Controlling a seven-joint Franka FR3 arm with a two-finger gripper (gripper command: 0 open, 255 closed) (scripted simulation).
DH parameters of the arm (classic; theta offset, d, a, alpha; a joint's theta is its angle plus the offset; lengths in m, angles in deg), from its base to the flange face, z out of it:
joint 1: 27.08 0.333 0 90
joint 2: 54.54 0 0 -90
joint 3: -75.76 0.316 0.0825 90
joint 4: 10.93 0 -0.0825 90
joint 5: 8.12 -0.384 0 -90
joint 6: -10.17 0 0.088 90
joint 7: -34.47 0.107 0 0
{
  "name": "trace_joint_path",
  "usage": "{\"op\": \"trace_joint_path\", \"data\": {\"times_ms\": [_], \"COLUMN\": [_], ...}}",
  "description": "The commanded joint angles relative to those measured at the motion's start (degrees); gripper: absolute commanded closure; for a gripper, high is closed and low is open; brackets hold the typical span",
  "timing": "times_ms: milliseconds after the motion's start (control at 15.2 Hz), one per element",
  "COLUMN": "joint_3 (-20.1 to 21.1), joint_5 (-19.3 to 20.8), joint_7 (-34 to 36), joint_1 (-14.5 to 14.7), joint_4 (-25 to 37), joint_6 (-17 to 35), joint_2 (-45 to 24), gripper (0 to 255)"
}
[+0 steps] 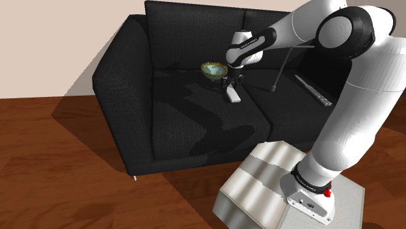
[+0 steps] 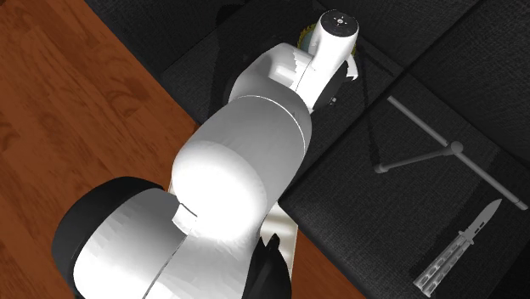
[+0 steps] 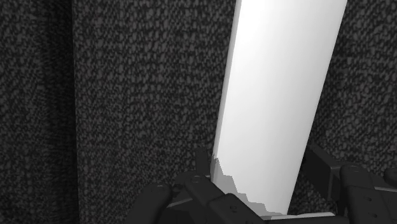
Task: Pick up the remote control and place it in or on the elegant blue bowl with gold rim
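A plain white remote control (image 1: 233, 96) lies on the black sofa seat (image 1: 175, 123), just in front of the bowl. The bowl (image 1: 213, 70) is blue-green inside with a gold rim and stands at the back of the seat. My black gripper (image 1: 232, 82) reaches straight down onto the remote's far end. Seen from the wrist, the long white remote control (image 3: 280, 83) runs away from the hand, and the gripper (image 3: 261, 164) has its fingers open on either side of it. The remote still rests on the cushion. A sliver of the bowl (image 2: 302, 36) peeks out beside the arm.
On the neighbouring cushion lie a grey T-shaped rod (image 1: 280, 73) and an open folding knife (image 1: 316, 92); the same rod (image 2: 425, 156) and knife (image 2: 459, 246) appear in the second exterior view. The sofa's backrest rises right behind the bowl. Wooden floor surrounds the sofa.
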Motion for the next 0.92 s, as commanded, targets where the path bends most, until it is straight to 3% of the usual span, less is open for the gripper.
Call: {"op": "trace_joint_path", "data": {"times_ms": [0,528,858], "joint_3": [0.0,0.0,-0.1], "joint_5": [0.0,0.0,0.2], "joint_7": [0.0,0.0,0.1], "joint_1": [0.0,0.0,0.1], "joint_4": [0.0,0.0,1.4], "joint_6": [0.0,0.0,-3.4], "joint_2": [0.0,0.0,2.0], "gripper": [255,255,255]}}
